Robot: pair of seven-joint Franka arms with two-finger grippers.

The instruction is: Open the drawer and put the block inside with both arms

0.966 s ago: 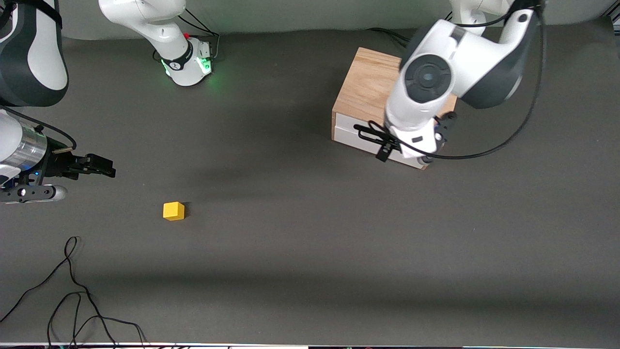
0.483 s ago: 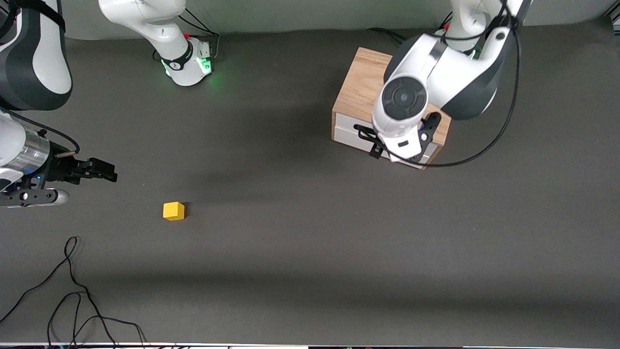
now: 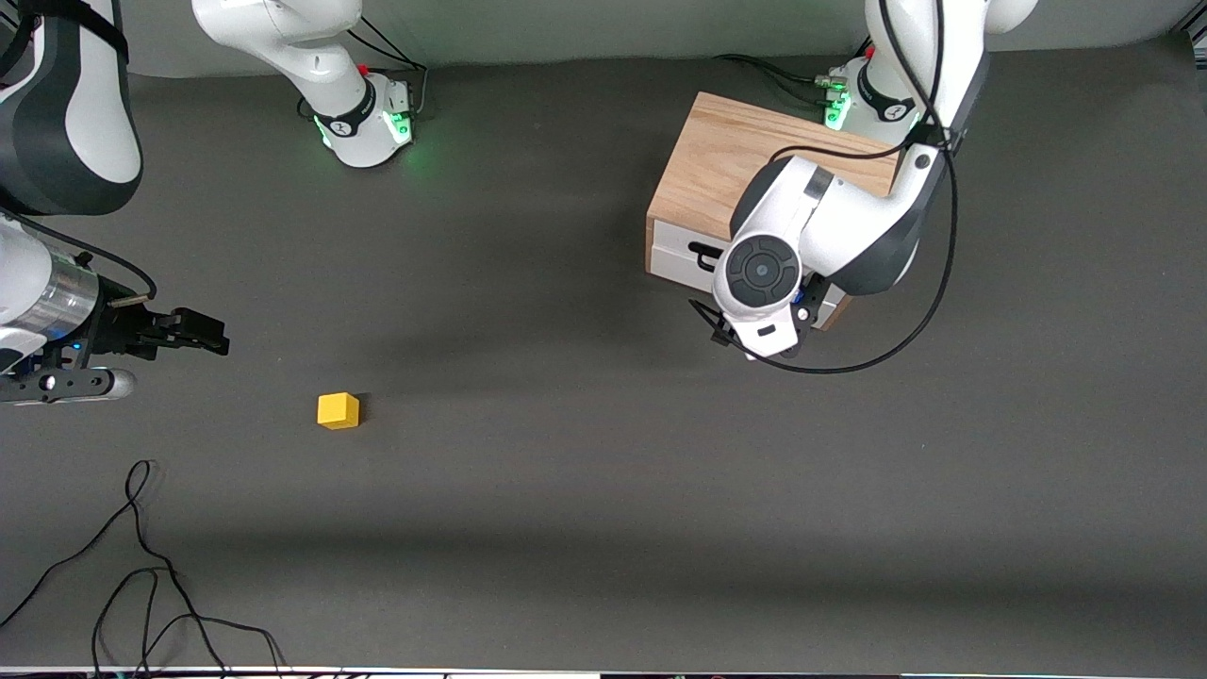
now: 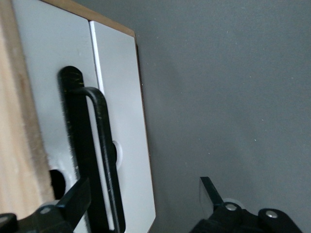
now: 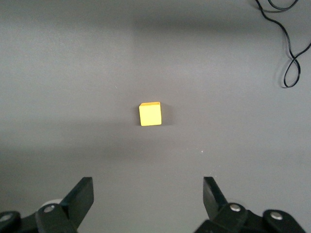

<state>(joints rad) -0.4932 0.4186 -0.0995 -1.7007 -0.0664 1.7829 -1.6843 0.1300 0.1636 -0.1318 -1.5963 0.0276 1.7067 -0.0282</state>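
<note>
The light oak cabinet (image 3: 721, 160) stands toward the left arm's end of the table. Its drawer (image 3: 671, 253) is shut, with a white front (image 4: 121, 121) and a black wire handle (image 4: 103, 145). My left gripper (image 4: 143, 188) is open just in front of the drawer front, with the handle inside the gap close to one finger (image 4: 73, 204). In the front view the left wrist (image 3: 759, 273) hides part of the handle. The yellow block (image 3: 338, 410) sits on the mat toward the right arm's end. My right gripper (image 3: 193, 330) is open and empty, apart from the block (image 5: 149, 114).
Loose black cables (image 3: 141, 566) lie on the mat nearer the front camera than the block and also show in the right wrist view (image 5: 286, 48). The right arm's base (image 3: 363, 123) and the left arm's base (image 3: 863, 99) stand at the table's back edge.
The left arm has swung down from over the cabinet's top to in front of the drawer front. The right gripper has barely shifted. The block has not moved.
</note>
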